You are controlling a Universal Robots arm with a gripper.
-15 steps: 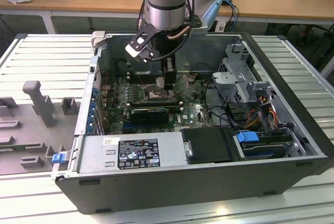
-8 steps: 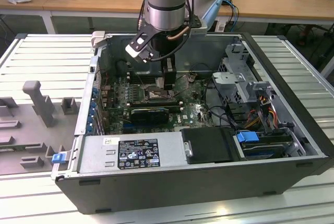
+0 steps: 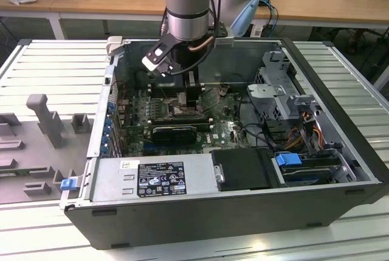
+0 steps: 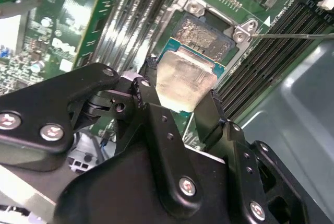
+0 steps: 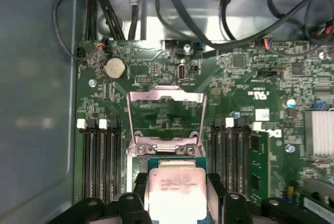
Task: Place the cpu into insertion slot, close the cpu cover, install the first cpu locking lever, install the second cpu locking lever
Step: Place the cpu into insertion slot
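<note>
In both wrist views my gripper [image 4: 177, 96] [image 5: 176, 198] is shut on the cpu [image 4: 185, 80] [image 5: 175, 190], a pale silver square chip with a green edge, held by two opposite sides between the black fingers [image 4: 147, 89]. The chip hangs just over the near part of the insertion slot [image 4: 204, 32], whose dark centre and silvery frame still show beyond it. The cpu cover [image 5: 166, 122] is swung open, away from the socket. In the exterior view the gripper [image 3: 185, 98] reaches down into the open computer case over the green board.
Long black memory slots [image 5: 99, 161] [image 5: 229, 156] flank the socket on both sides. A thin metal rod [image 4: 292, 35] sticks out beside the socket frame. Cables [image 5: 172, 15] cross the case wall beyond the board. A drive cage [image 3: 282, 100] and power supply [image 3: 152, 179] crowd the case.
</note>
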